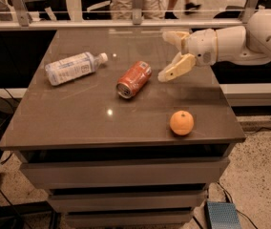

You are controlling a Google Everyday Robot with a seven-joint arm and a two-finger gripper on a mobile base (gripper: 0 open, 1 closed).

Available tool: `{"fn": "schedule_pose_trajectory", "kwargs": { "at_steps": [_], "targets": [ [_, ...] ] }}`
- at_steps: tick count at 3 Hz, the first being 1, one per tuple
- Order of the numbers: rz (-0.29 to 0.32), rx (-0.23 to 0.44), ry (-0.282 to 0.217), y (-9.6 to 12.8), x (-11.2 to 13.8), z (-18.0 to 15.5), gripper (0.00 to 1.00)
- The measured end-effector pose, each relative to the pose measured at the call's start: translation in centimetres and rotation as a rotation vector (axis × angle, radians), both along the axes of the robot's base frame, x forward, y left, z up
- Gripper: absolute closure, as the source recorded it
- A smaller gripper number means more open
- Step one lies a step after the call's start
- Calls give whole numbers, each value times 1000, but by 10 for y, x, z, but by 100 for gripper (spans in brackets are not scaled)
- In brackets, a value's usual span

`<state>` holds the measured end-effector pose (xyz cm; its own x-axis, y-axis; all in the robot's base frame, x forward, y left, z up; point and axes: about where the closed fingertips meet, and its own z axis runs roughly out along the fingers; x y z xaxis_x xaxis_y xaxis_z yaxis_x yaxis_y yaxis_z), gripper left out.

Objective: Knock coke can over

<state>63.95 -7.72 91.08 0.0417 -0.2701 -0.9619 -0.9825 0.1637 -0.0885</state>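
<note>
- The gripper [168,55] hangs with fingers spread over the table's [68,123] right rear, with a narrow gap to the toppled coke can [134,79].
- A lying bottle [73,67] blocks the left rear.
- An orange [182,122] sits near the front right.
- Bare surface runs across the front left.

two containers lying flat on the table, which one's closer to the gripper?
The red coke can, lying just beside the open gripper; the clear plastic bottle lies beyond the can, farther away.

Single high front view down onto table [78,125], end effector [167,55] upper right
</note>
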Motion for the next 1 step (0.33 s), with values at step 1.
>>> {"fn": "schedule_pose_trajectory", "kwargs": {
  "at_steps": [1],
  "targets": [
    [-37, -14, -29, -30, 12, 4, 0]
  ]
}}
